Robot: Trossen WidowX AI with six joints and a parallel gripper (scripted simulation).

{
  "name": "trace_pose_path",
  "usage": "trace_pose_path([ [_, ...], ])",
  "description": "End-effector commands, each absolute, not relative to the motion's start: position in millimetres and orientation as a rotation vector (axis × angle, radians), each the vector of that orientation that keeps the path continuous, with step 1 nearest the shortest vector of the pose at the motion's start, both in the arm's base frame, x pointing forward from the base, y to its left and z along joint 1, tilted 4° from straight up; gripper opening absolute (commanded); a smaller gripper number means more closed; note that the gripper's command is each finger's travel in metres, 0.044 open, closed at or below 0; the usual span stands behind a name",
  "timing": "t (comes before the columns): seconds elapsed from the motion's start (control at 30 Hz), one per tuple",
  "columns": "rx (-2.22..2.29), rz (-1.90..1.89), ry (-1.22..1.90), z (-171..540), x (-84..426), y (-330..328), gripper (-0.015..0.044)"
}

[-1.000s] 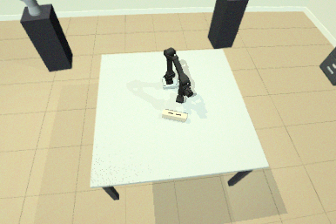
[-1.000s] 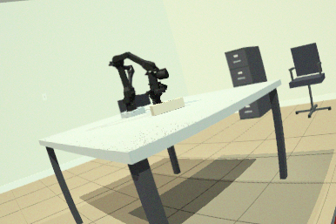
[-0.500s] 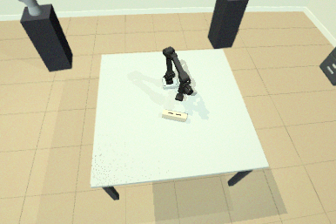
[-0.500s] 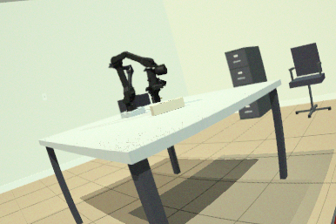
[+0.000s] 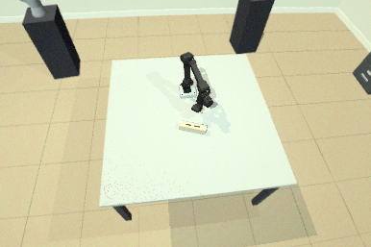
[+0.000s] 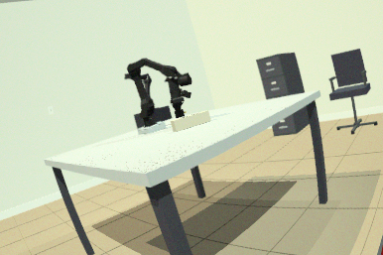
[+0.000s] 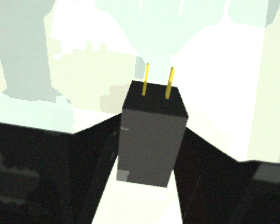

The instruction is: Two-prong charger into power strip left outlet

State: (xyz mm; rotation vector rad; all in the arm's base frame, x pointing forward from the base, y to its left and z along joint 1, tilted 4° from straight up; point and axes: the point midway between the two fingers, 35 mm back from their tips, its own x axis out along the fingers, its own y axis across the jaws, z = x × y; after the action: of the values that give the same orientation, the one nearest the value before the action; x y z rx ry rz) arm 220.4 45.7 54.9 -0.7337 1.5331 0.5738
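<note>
The charger [image 7: 151,142] is a dark grey block in the wrist view, with two thin gold prongs pointing up and away in that view. My gripper [image 5: 197,108] [image 6: 179,114] [image 7: 148,123] is shut on its sides, one black finger against each side. The gripper points down, low over the table, behind the power strip as seen in the exterior view. The power strip [image 5: 193,129] [image 6: 191,121] is a cream bar with two dark outlet marks on top, seen in the top view. The charger is too small to make out in the top and exterior views, and the strip cannot be made out in the wrist view.
The white table [image 5: 144,160] [image 6: 109,158] bears the strip and the arm's base [image 5: 187,90] [image 6: 149,122], which stands behind the strip. Two black pedestals [image 5: 53,45] [image 5: 251,21] stand on the floor beyond the table.
</note>
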Motion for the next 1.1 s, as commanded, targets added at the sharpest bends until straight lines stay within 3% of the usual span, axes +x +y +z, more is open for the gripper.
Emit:
trace_pose_path([
  [0.0, -0.674, 0.524, 1.550, 52, 224, 46, 0.0000],
  [1.07, -0.246, 0.126, 1.604, 37, 243, 43, 0.0000],
])
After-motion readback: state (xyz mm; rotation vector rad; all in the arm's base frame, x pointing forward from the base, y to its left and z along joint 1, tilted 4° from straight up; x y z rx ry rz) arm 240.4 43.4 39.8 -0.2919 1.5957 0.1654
